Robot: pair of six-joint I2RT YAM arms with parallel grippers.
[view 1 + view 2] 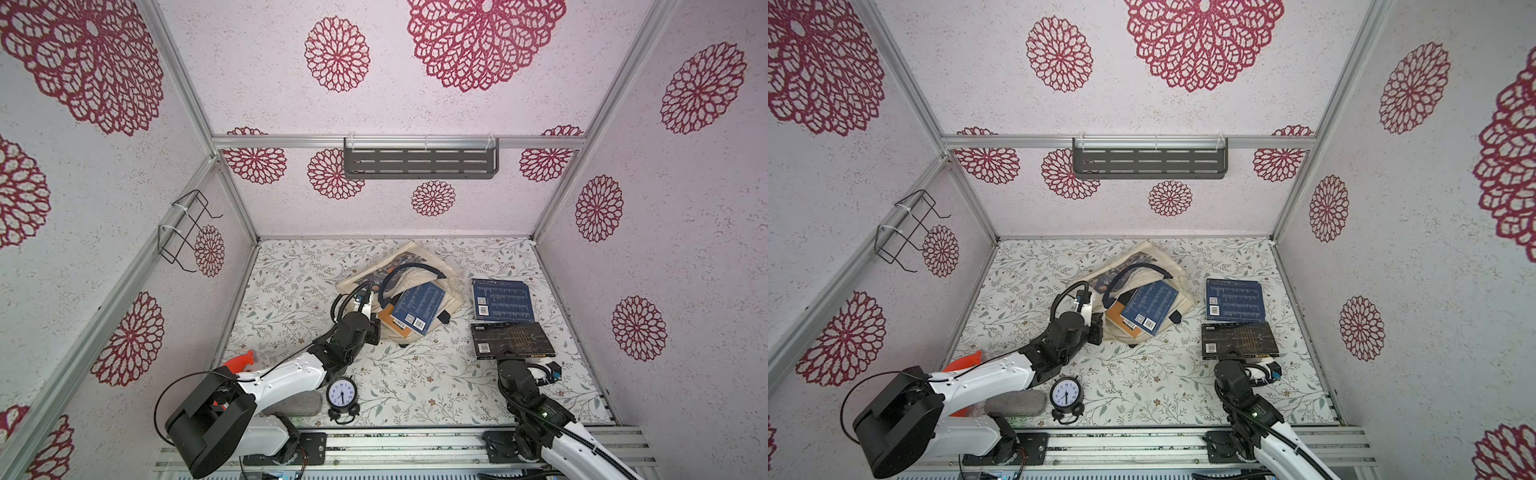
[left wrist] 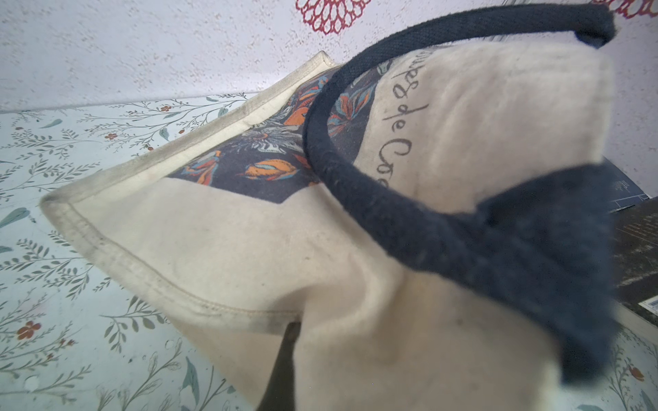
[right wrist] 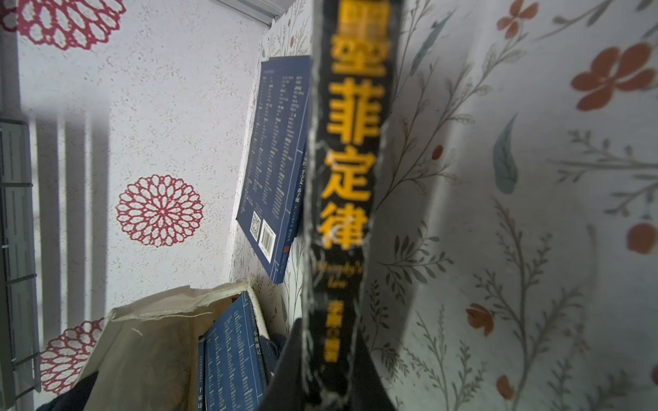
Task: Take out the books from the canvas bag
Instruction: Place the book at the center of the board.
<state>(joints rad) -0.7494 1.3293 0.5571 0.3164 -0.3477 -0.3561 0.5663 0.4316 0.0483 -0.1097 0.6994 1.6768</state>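
The cream canvas bag (image 1: pixel 452 276) lies slumped mid-table, its mouth toward me. A navy book (image 1: pixel 417 305) sticks out of that mouth, on top of an orange-tan book (image 1: pixel 390 321). My left gripper (image 1: pixel 376 327) is shut on the canvas bag's left rim; cloth drapes over it, and only one dark finger (image 2: pixel 285 359) shows in the left wrist view. To the right, outside the bag, lie another navy book (image 1: pixel 502 300) and a black book (image 1: pixel 514 338) with gold print. My right gripper (image 3: pixel 333 373) is shut on the black book's near spine edge (image 3: pixel 350 149).
An alarm clock (image 1: pixel 341 395) stands near the front edge by the left arm, with a grey pad (image 1: pixel 301 404) and an orange object (image 1: pixel 241 360) close by. A slotted shelf (image 1: pixel 419 161) hangs on the back wall, a wire rack (image 1: pixel 187 228) on the left wall.
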